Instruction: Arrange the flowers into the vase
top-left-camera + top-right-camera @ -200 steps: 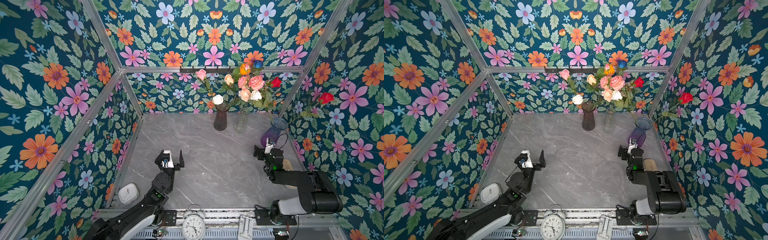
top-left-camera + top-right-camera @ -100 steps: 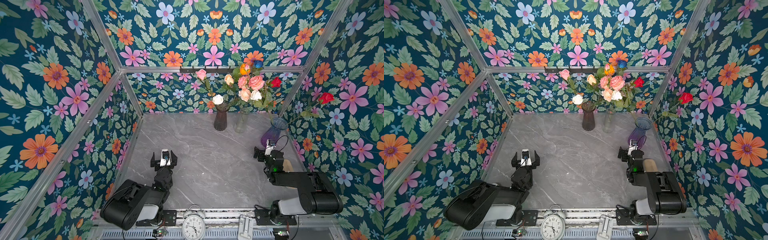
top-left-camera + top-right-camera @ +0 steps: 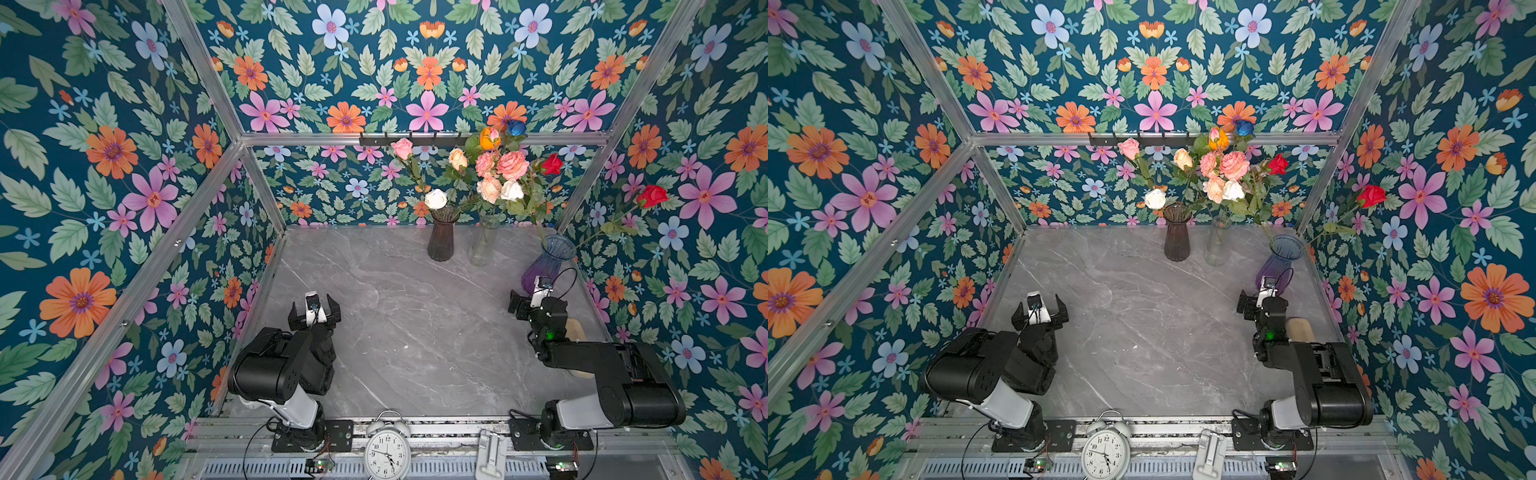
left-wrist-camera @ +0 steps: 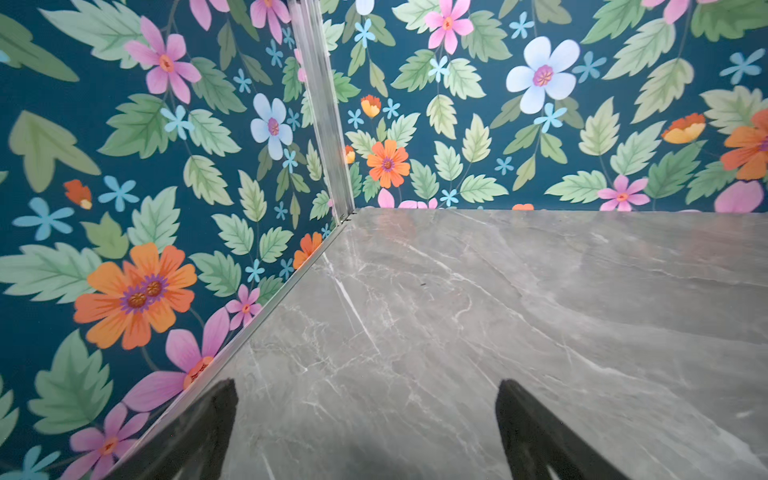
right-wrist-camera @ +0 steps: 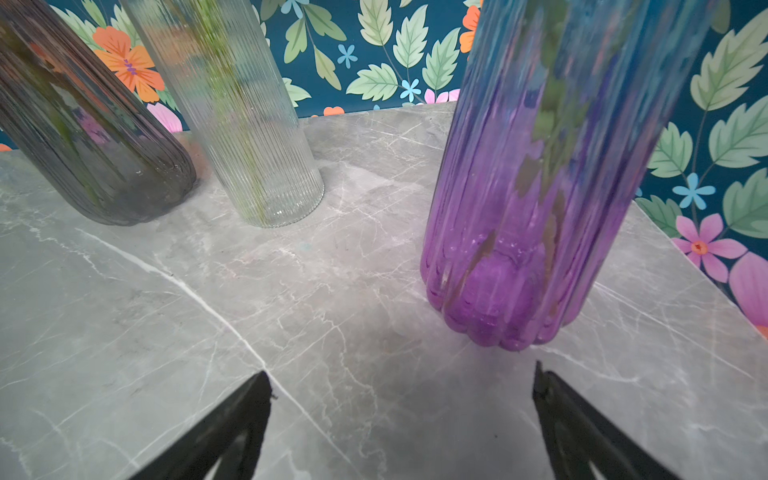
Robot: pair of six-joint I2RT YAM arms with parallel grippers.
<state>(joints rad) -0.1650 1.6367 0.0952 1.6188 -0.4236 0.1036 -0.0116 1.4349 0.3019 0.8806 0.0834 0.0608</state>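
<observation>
Left arm (image 3: 266, 370) farther back, jaws wide

walls (image 3: 104, 187): teal floral print | floor (image 3: 415, 332): grey veined marble | frame (image 3: 291, 139): aluminium

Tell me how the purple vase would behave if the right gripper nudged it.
Likely tippy: the purple vase is tall and narrow, and its red rose leans far out sideways. Probably slippery and breakable: it looks like glossy glass.

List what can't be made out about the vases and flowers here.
Flowers: heads cut off by the right wrist view's edge.
Purple vase: base behind the right arm in both top views.
Beige object: half behind the right arm, unidentifiable.
Clear vase: leaves hide which stems enter.
</observation>
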